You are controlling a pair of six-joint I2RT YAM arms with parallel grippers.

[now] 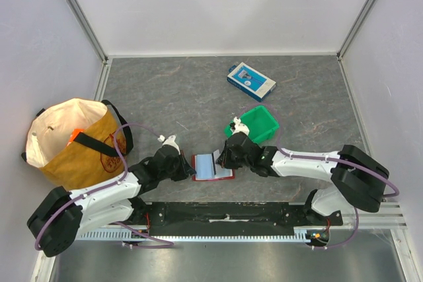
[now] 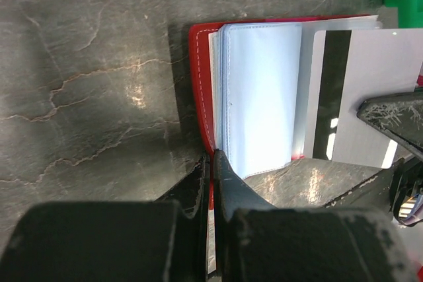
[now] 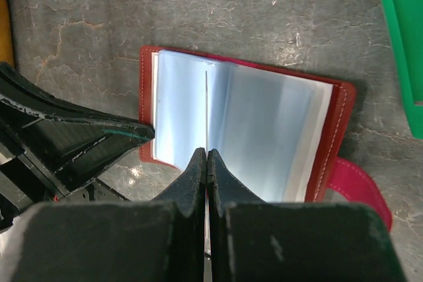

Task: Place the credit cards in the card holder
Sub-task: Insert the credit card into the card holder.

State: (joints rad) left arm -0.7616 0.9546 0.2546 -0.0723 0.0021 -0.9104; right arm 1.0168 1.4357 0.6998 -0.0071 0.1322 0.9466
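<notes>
The card holder (image 1: 211,166) is lying open and flat on the table (image 1: 172,90), close to the near edge and about midway between left and right. Its red stitched cover is facing down, and a stack of clear, pale-blue plastic sleeves is fanning open on top. A red strap tab is sticking out past one corner of the cover. The left gripper (image 2: 213,156) is pinching the cover's edge. One credit card (image 2: 373,94), white with a black magnetic stripe, is standing on edge over the sleeves. Its stripe side is facing left, and the closed right gripper (image 3: 207,158) is pinching it. Whether its lower edge is sitting inside a sleeve is unclear.
</notes>
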